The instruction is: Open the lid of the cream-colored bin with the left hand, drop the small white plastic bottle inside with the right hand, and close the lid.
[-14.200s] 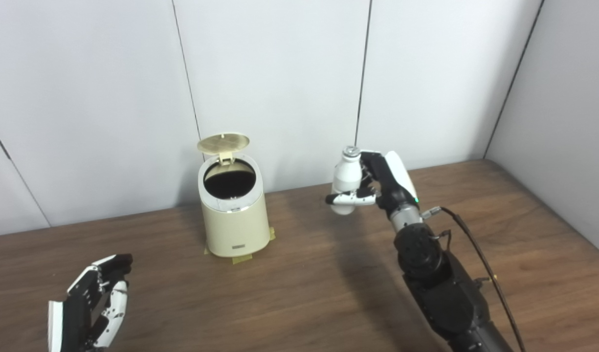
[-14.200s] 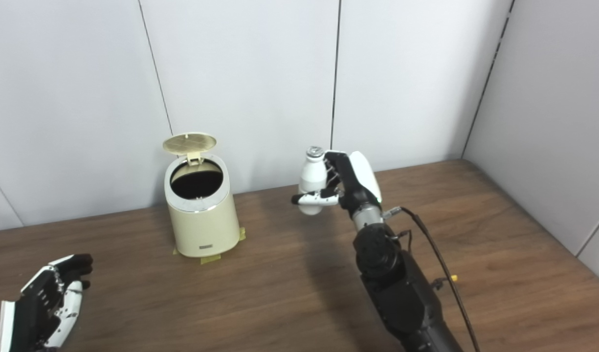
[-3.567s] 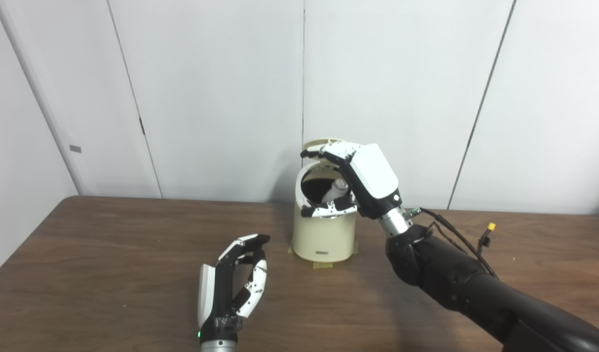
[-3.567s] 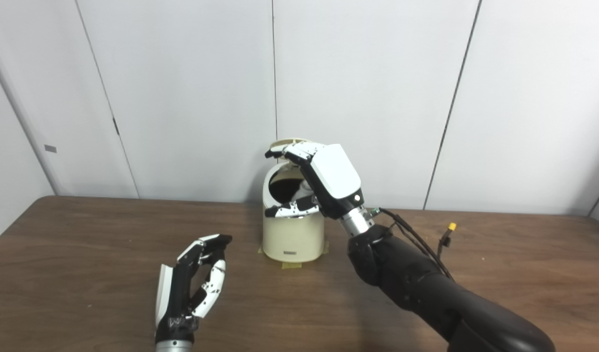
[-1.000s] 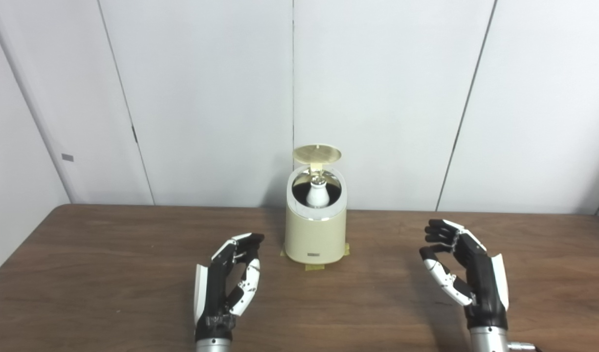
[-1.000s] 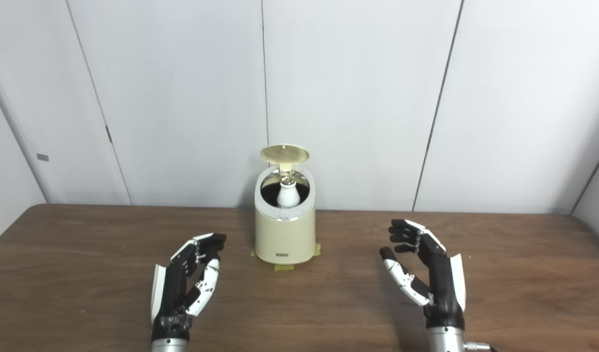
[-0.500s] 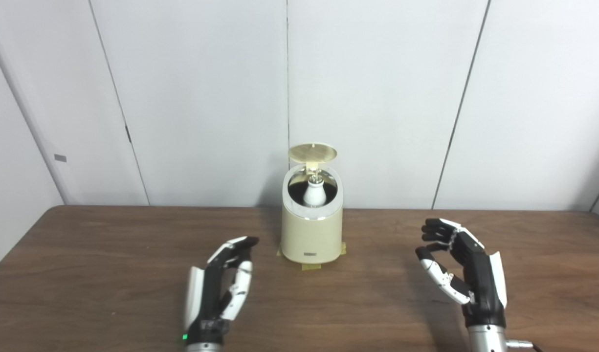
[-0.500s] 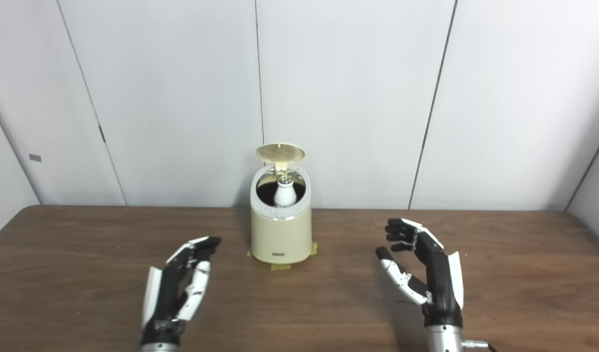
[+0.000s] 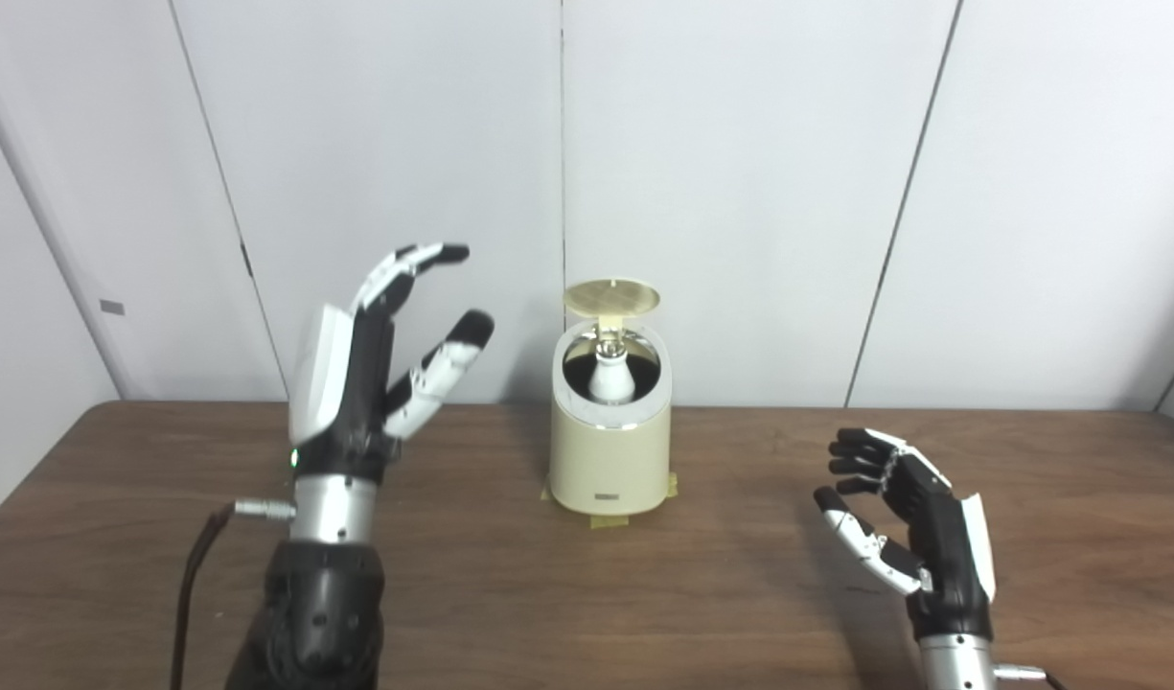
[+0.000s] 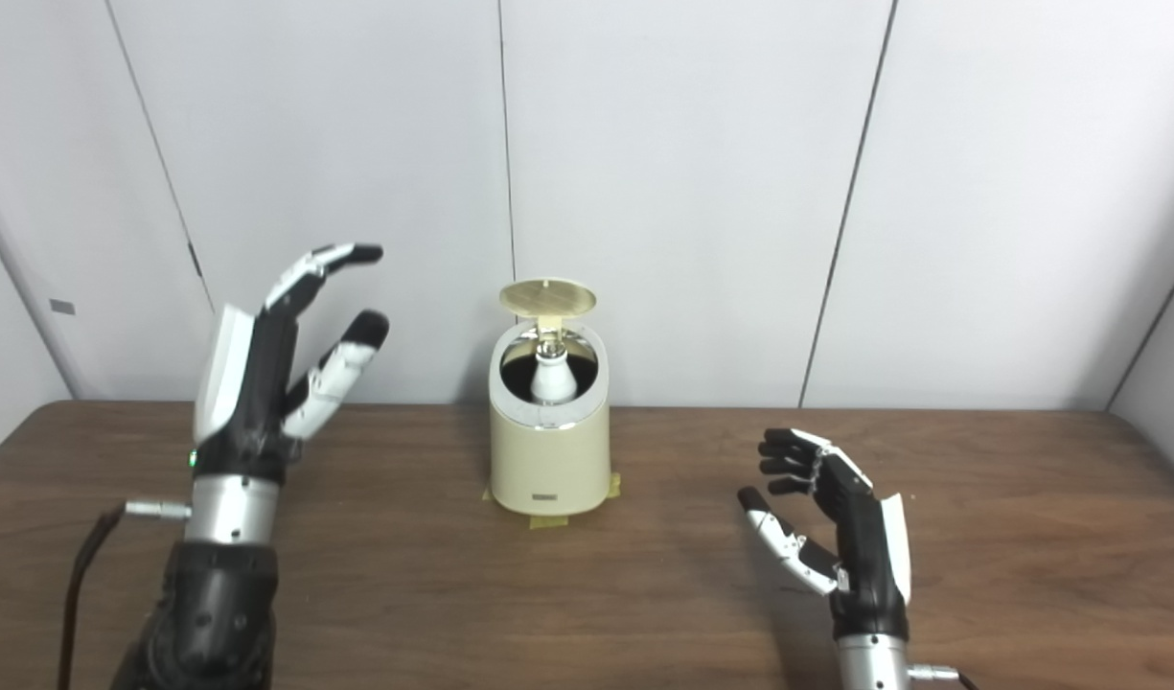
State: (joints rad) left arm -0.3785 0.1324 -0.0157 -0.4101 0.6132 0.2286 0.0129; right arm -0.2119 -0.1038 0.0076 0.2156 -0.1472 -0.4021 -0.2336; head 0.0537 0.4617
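Lid upright above the cream bin, bottle standing inside. Left hand, fingers spread and empty, is raised left of the lid at its height, likely the closer. Right hand, open and empty, sits low over the desk.

Bare table around bin, raised lid seemingly unobstructed
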